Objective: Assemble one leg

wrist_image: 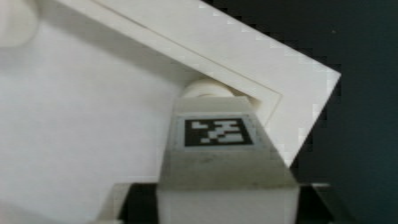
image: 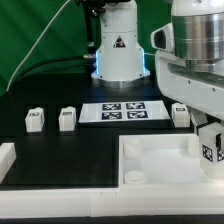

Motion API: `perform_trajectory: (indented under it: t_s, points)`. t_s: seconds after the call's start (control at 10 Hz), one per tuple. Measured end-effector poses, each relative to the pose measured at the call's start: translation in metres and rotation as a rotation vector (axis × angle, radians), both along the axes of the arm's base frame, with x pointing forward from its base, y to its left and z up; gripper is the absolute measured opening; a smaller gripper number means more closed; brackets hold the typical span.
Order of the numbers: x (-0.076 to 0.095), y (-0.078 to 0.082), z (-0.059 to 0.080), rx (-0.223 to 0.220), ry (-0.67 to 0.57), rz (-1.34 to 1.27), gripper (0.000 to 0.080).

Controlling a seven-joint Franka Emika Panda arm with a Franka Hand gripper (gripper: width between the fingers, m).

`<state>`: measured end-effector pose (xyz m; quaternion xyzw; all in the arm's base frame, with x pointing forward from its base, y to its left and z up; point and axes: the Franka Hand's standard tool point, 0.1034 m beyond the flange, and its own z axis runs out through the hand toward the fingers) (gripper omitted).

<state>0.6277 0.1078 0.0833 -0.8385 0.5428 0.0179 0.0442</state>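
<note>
Bright, even light; whites blown out; both pics low-res, wrist view soft close-up.

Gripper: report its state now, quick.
Gripper: closed, holding the leg at a corner of the tray.
</note>
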Motion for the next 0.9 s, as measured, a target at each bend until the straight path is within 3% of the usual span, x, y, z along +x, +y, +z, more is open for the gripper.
perform_trajectory:
  t_s: [0.3, 0.4, 0.5, 0.6, 0.7, 0.9]
  points:
    - [-0.0007, 0.0012, -0.0006, 0.001, 0.010, -0.081, 0.0294]
    - [-0.0008, 0.0013, -0.0006, 0.001, 0.010, -0.080, 0.0475]
    - [-0.0008, 0.0013, -0.0007, 0.000, 0.004, -0.021, 0.0589]
    - [-0.0009, 0.0016, -0.0008, 0.000, 0.004, -0.019, 0.0589]
    - [-0.0008, 0.0011, -0.0007, -0.003, 0.001, 0.022, 0.0637]
    - [-0.0002, 0.0009, -0.0002, -0.013, -0.032, 0.369, 0.0646]
